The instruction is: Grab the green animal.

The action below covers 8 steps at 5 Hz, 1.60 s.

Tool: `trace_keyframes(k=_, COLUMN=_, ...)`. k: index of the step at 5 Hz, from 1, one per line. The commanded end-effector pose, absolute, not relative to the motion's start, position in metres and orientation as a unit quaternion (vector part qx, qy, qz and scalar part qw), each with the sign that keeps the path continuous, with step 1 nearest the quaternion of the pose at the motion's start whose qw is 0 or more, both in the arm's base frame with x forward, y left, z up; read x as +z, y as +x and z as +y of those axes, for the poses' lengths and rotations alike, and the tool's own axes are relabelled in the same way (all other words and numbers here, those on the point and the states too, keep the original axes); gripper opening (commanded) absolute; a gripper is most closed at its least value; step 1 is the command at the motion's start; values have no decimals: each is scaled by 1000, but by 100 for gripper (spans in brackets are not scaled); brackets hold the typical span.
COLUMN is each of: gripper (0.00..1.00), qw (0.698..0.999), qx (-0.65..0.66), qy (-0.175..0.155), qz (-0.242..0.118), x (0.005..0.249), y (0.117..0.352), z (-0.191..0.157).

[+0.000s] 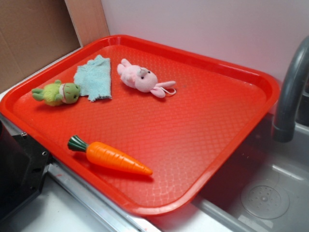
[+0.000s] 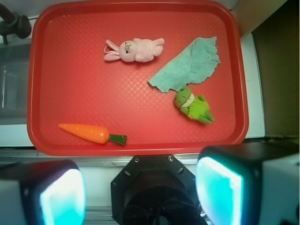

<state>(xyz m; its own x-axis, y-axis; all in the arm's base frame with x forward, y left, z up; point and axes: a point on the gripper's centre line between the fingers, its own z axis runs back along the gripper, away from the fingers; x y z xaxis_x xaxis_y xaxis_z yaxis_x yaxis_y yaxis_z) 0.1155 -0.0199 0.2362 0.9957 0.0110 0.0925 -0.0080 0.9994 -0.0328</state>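
Claw [image 2: 140, 187] spread open above the tray [image 2: 42, 84]; frog [image 2: 193, 105] touches the cloth [image 2: 192, 63], so a sloppy pinch could snag both.

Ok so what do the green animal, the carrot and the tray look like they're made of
Green animal: soft plush fabric, going by its fuzzy matte surface. Carrot: likely hard plastic, smooth and glossy with highlights. Tray: probably moulded plastic, with a fine diamond texture and a shiny raised rim.

Blurred fingers [image 2: 220, 190] cropped at wrist view's bottom edge; faucet [image 1: 293, 92] cut off.
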Motion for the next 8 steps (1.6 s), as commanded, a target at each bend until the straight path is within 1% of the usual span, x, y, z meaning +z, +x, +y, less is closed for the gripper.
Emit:
trace_keyframes(k=1, gripper=100, qw=999, qx=5, qy=-16, qz=-46, x=236, y=116, z=-20)
trace_keyframes(k=2, gripper=100, qw=997, qx=-22, qy=1, qz=-68, x=229, y=109, z=-12)
trace_keyframes(k=4, gripper=100, qw=983, qx=-134, qy=40, qz=-119, x=206, y=108, z=1)
trace_keyframes(k=5, gripper=100, qw=980, qx=-152, qy=53, qz=-116, x=187, y=114, z=10)
trace_keyframes(k=7, gripper=100, qw=974, qx=-194, qy=71, qz=-94, x=110, y=150, z=49)
trace_keyframes(k=8, gripper=100, qw=968, qx=-224, qy=77, qz=-89, x=82, y=159, z=57)
